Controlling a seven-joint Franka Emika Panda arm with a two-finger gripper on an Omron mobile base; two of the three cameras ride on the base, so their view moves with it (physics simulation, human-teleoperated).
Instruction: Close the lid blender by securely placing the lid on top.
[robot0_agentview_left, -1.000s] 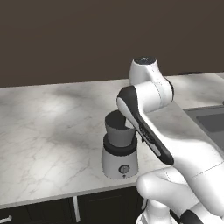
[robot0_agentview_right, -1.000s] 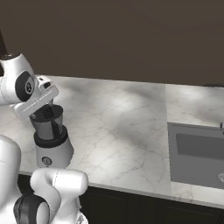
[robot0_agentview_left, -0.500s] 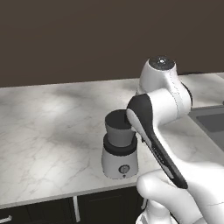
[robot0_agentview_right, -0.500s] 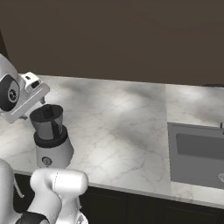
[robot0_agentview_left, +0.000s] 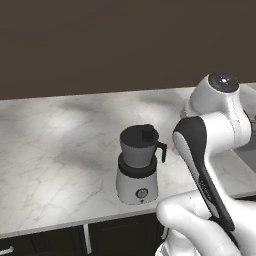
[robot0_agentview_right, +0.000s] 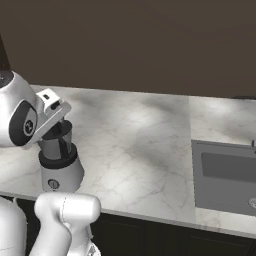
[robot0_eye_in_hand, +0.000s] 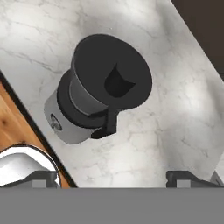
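Observation:
The blender (robot0_agentview_left: 138, 170) stands near the counter's front edge, with a light grey base, front dial, black collar and a black side handle (robot0_agentview_left: 161, 150). The black round lid (robot0_agentview_left: 136, 135) lies flat on the jar's mouth, its small knob (robot0_agentview_left: 148, 134) up. From above, the lid (robot0_eye_in_hand: 111, 72) covers the jar and the handle (robot0_eye_in_hand: 107, 124) points toward me. My gripper (robot0_eye_in_hand: 116, 178) hovers above and to the handle side of the blender, open, its fingertips (robot0_eye_in_hand: 43, 177) wide apart with nothing between them. In the right base view my hand (robot0_agentview_right: 51, 104) hangs just above the jar (robot0_agentview_right: 56, 144).
A marble counter (robot0_agentview_left: 55, 145) stretches left and behind the blender. A sunken sink (robot0_agentview_right: 227, 175) lies at the right end. A dark wall backs the counter. Wood floor (robot0_eye_in_hand: 17, 127) shows past the front edge.
My arm has swung right and the hand has lifted off the blender's top. The lid stays on the jar. The blender has not moved.

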